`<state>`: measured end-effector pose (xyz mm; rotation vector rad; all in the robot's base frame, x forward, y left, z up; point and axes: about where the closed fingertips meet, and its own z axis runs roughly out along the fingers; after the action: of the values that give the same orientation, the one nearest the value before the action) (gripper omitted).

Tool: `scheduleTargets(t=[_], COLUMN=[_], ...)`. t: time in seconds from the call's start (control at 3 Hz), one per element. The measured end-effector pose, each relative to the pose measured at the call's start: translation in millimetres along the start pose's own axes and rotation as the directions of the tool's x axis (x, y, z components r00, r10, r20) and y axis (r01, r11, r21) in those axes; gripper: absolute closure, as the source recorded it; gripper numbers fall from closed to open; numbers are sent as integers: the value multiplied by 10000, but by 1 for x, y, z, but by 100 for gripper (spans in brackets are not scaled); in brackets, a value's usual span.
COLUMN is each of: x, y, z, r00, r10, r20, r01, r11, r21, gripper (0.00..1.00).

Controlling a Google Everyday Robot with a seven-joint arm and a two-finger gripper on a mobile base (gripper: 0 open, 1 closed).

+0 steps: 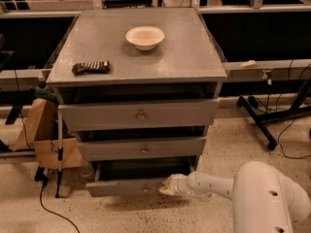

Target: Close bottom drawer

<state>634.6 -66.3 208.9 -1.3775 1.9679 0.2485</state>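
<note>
The bottom drawer [124, 187] is the lowest of three grey cabinet drawers and stands pulled out a short way, its slim front near the floor with a tiny knob [145, 189] in the middle. My gripper [167, 186] is at the end of the white arm, low by the floor. It sits against the right end of the bottom drawer's front. The middle drawer [142, 148] and the taller top drawer [140, 114] are above it, both slightly open.
On the cabinet top [194, 57] lie a white bowl [145, 37] and a dark snack bar [91, 67]. Cardboard pieces [41, 135] and a thin pole [59, 149] stand left of the cabinet. A black stand base [260, 120] and cables lie on the floor to the right.
</note>
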Motion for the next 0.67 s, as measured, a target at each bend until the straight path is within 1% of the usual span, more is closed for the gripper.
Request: scheduleTargets(t=[0.33, 0.67], x=[2, 3], y=[7, 14], z=[-4, -8], r00=[10000, 10000], r10=[0, 1], r20=[0, 0], r01=[0, -1], r11=[10000, 10000], r21=[0, 0], gripper=[0, 0])
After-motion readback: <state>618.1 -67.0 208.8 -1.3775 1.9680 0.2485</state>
